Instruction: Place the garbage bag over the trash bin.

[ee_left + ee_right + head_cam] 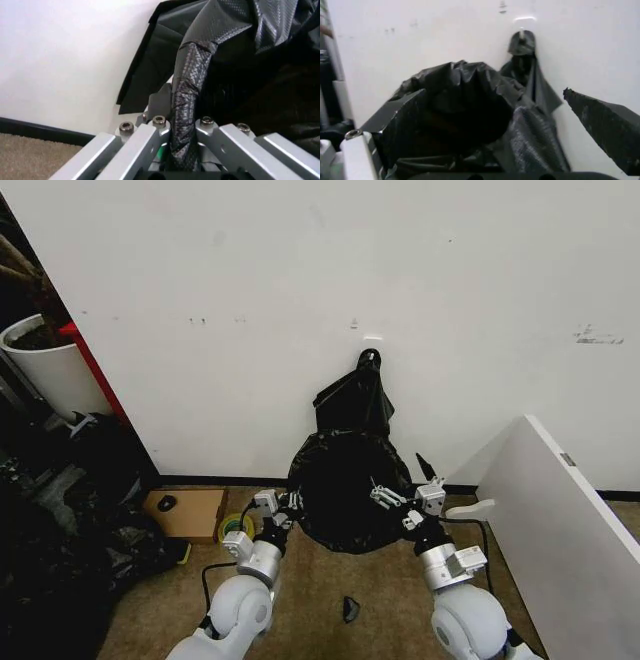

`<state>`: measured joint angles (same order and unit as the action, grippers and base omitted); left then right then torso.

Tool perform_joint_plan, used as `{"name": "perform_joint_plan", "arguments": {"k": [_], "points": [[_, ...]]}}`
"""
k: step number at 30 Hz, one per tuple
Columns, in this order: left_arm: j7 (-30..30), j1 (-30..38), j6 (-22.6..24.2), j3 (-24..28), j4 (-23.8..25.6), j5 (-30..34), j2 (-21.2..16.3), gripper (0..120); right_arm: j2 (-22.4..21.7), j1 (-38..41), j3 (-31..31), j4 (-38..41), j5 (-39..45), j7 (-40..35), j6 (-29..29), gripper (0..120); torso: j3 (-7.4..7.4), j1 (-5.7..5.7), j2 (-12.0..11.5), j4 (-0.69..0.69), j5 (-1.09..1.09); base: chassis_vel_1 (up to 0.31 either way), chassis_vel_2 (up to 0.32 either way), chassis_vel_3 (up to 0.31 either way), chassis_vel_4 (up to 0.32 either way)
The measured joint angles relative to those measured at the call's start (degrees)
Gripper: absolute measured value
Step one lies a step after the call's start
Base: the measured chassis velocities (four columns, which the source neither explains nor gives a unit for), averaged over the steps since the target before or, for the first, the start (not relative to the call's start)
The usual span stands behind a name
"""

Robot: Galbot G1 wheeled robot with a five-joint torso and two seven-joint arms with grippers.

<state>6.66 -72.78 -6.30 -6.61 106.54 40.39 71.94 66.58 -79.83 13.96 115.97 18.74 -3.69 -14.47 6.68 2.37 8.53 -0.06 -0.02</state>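
Note:
The garbage bag (345, 492) is glossy black and spread into a wide round mouth low against the white wall, held by my left gripper only. My left gripper (283, 502) is at the bag's left edge. In the left wrist view it (182, 127) is shut on a twisted strip of the bag's rim (192, 75). My right gripper (405, 485) is at the bag's right edge and open. In the right wrist view one finger is inside the bag's open mouth, and the other black finger (600, 120) stands free outside. The trash bin is hidden.
A flat black bag bundle (358, 395) hangs from a wall hook just above the bag. A white panel (560, 510) slants close on the right. On the left are a cardboard box (185, 510), a tape roll (235, 528), dark bags (60, 550) and a white plant pot (45, 370). A black scrap (350, 608) lies on the carpet.

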Motion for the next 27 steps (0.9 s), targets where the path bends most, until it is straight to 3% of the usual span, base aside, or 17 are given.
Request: {"name": "perform_joint_plan", "arguments": {"k": [10,14,15,21,27], "points": [[0.47,-1.04,1.79,-0.19,3.64,5.93,-0.18,1,-0.31,0.34,0.84,-3.11,-0.21,2.30,0.54,100,0.00,0.00,0.00,0.00,0.01,0.000,0.000,0.000,0.000],[0.17,-2.00,2.14,-0.32,4.01,6.72,-0.16,1,-1.17,0.80,2.26,-4.49,7.31,17.35,-4.57,100,0.00,0.00,0.00,0.00,0.01,0.000,0.000,0.000,0.000],[0.17,-2.00,2.14,-0.32,4.01,6.72,-0.16,1,-1.17,0.80,2.26,-4.49,7.31,17.35,-4.57,100,0.00,0.00,0.00,0.00,0.01,0.000,0.000,0.000,0.000],[-0.07,-1.96,2.56,-0.21,3.17,6.58,0.19,1,-1.27,1.51,6.60,-5.21,13.08,37.64,-12.10,100,0.01,0.00,0.00,0.00,-0.01,0.000,0.000,0.000,0.000],[-0.18,-1.21,2.62,0.34,0.80,5.83,0.57,0,-1.72,0.35,8.40,-4.15,13.07,42.71,-15.46,100,0.00,0.00,0.00,-0.02,0.00,0.000,0.000,0.000,0.000]]}}
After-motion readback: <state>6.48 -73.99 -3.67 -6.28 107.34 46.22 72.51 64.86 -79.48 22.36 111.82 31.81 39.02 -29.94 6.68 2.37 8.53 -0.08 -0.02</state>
